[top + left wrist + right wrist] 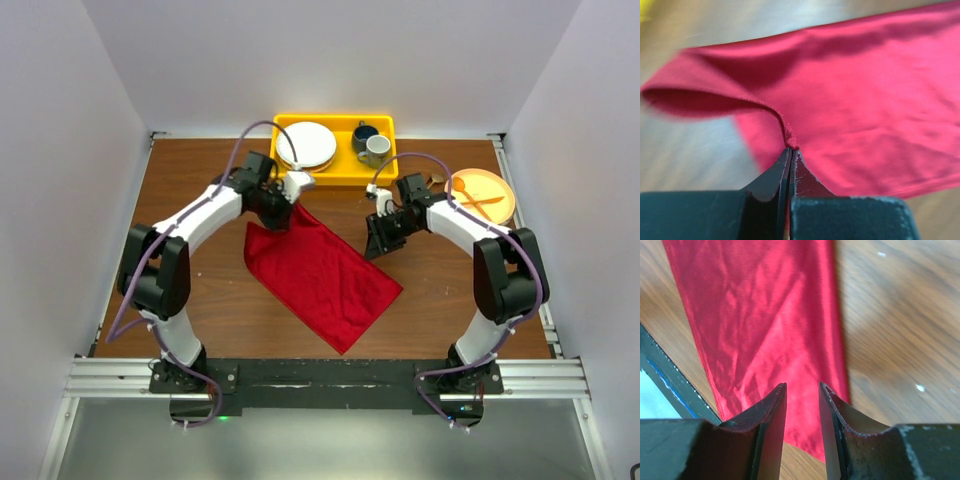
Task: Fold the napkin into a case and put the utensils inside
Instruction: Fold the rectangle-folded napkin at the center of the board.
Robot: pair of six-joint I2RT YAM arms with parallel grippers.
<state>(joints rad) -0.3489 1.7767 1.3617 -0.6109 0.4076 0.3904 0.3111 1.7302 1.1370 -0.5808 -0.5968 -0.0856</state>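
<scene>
We note two arms: left arm (200, 215), right arm (460, 220), white shells on links, black joints and black elbow blocks. We see purple cable (243, 138) looping along each. Left gripper (790, 152) black; dark fingers (767, 180) taper to thin scuffed tips. Right gripper (802, 390) alike: curved dark fingers (772, 415), pale scratches, worn edges. Small green light (222, 418) by left base

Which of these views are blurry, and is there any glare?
Left wrist: the napkin and the table behind it are blurred, only the left pincer tips sharp. Right wrist: sheen streaks on the napkin, table grain mostly crisp. Top external: evenly lit, sharp, soft shadows.
</scene>
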